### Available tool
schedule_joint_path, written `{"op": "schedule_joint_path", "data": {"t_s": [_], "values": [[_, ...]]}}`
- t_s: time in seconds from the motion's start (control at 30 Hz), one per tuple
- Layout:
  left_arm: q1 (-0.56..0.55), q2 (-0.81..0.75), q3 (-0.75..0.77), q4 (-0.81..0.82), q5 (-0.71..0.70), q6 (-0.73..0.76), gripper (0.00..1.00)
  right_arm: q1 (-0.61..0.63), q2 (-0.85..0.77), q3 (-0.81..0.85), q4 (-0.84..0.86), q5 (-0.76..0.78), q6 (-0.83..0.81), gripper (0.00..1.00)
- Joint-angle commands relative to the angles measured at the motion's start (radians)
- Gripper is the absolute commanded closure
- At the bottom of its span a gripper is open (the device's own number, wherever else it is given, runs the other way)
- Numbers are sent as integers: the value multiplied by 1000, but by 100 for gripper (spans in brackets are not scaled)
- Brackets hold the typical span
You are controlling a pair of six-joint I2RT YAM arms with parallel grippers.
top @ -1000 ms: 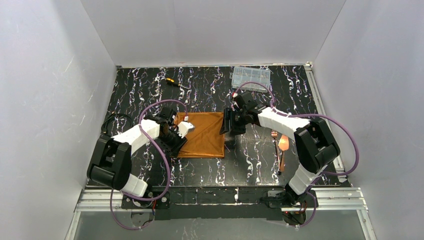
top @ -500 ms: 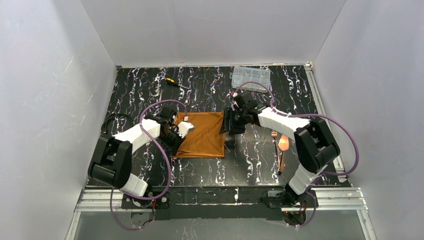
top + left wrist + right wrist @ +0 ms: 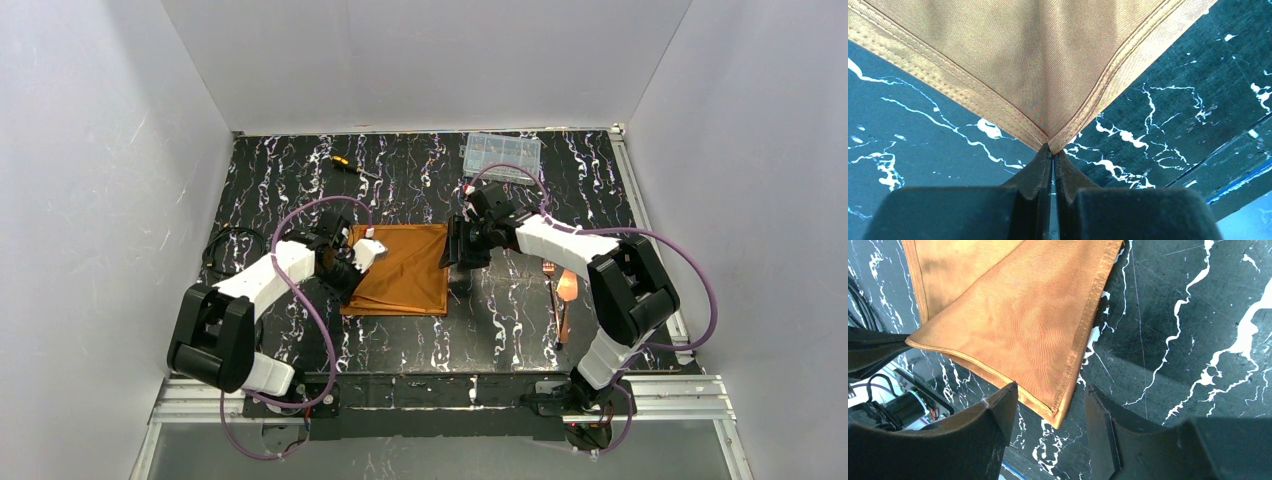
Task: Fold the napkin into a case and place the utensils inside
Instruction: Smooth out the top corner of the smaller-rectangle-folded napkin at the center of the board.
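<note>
The rust-orange napkin (image 3: 405,270) lies folded on the black marbled table (image 3: 500,320) between the arms. My left gripper (image 3: 345,283) is shut on the napkin's near-left corner (image 3: 1050,135); its tips pinch the hemmed point. My right gripper (image 3: 452,258) is open and empty, hovering over the napkin's right corner (image 3: 1063,410), which lies between its two spread fingers without touching them. The copper utensils (image 3: 562,295), a fork among them, lie on the table to the right of the napkin.
A clear plastic compartment box (image 3: 501,155) stands at the back right. A yellow-and-black screwdriver (image 3: 350,166) lies at the back left. White walls enclose the table. A black cable loops at the left edge (image 3: 228,245).
My left gripper has pulled the napkin's near-left corner a little outward to the left and toward me. The right arm has not moved.
</note>
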State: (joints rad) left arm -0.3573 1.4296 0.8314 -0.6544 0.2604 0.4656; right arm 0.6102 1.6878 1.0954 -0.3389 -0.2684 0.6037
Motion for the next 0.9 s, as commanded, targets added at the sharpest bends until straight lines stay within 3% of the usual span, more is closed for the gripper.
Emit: {"op": "schedule_joint_path", "data": {"t_s": [0.0, 0.23, 0.53, 0.67, 0.87], "values": [[-5, -35, -23, -26, -67, 33, 100, 2, 11, 8, 21, -5, 7, 40], [-5, -18, -50, -7, -118, 46, 100, 0, 37, 54, 13, -6, 7, 40], [-5, 1, -40, -9, -73, 30, 100, -7, 108, 152, 11, 16, 12, 40], [-5, -5, -31, -21, -63, 34, 88, -27, 181, 230, 27, -6, 21, 41], [-5, -32, -44, -36, -47, 43, 81, -69, 301, 313, 51, -62, 24, 52]]}}
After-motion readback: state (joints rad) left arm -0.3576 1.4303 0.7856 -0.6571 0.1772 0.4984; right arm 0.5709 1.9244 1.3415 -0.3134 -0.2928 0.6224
